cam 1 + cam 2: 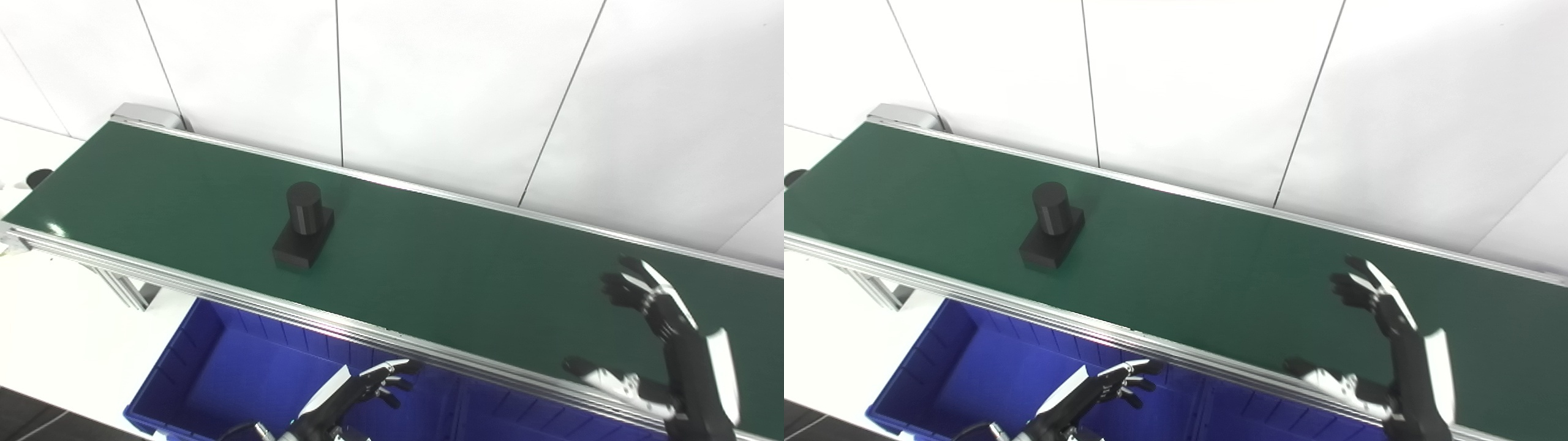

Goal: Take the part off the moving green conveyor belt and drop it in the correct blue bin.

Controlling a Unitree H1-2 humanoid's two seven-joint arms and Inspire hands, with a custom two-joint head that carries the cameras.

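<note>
A black part (304, 227), an upright cylinder on an oblong base, stands on the green conveyor belt (429, 257), left of its middle. My right hand (658, 343) is open and empty, raised over the belt's right end, far to the right of the part. My left hand (361, 392) is open and empty, low in front of the belt, over the blue bin (202, 373). The part also shows in the right eye view (1051, 228).
The belt has aluminium side rails (343, 324) and a white panelled wall behind it. A second blue bin compartment (520, 422) lies below the belt toward the right. A white table surface (55, 324) shows at the left.
</note>
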